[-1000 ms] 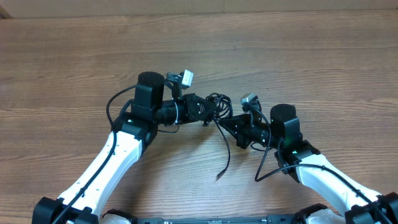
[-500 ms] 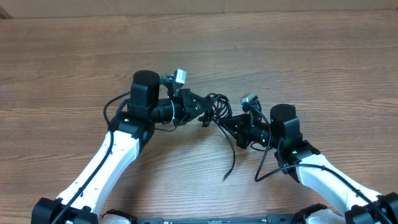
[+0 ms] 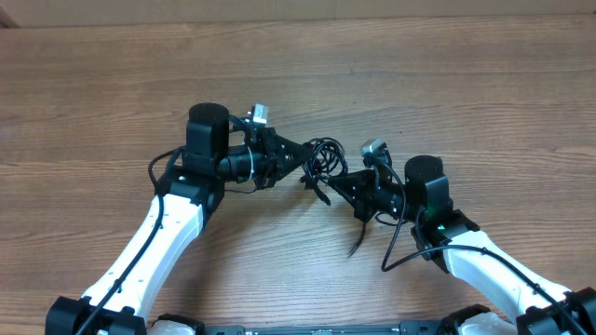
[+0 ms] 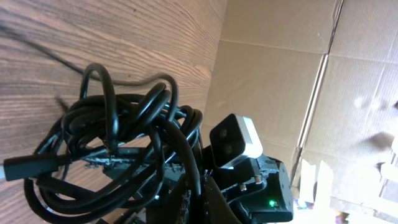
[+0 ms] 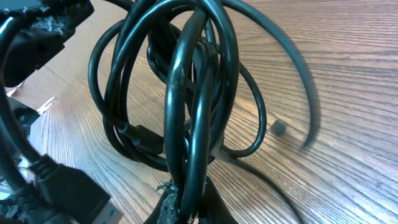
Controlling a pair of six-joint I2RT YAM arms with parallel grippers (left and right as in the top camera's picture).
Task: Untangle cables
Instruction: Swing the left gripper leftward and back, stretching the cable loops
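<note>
Two grippers meet near the middle of the overhead frame, both clamped tight on the cables [image 3: 324, 156], a bunched black knot between them (whether it clears the wood is hard to tell). The left gripper [image 3: 307, 167] bites from the left, the right gripper [image 3: 328, 186] from the lower right. One loose end [image 3: 358, 244] trails toward the lower centre over the wooden table [image 3: 466, 84]

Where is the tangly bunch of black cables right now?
In the overhead view the cables are bunched near the middle of the table, pinched between the left jaws and the right jaws.
</note>
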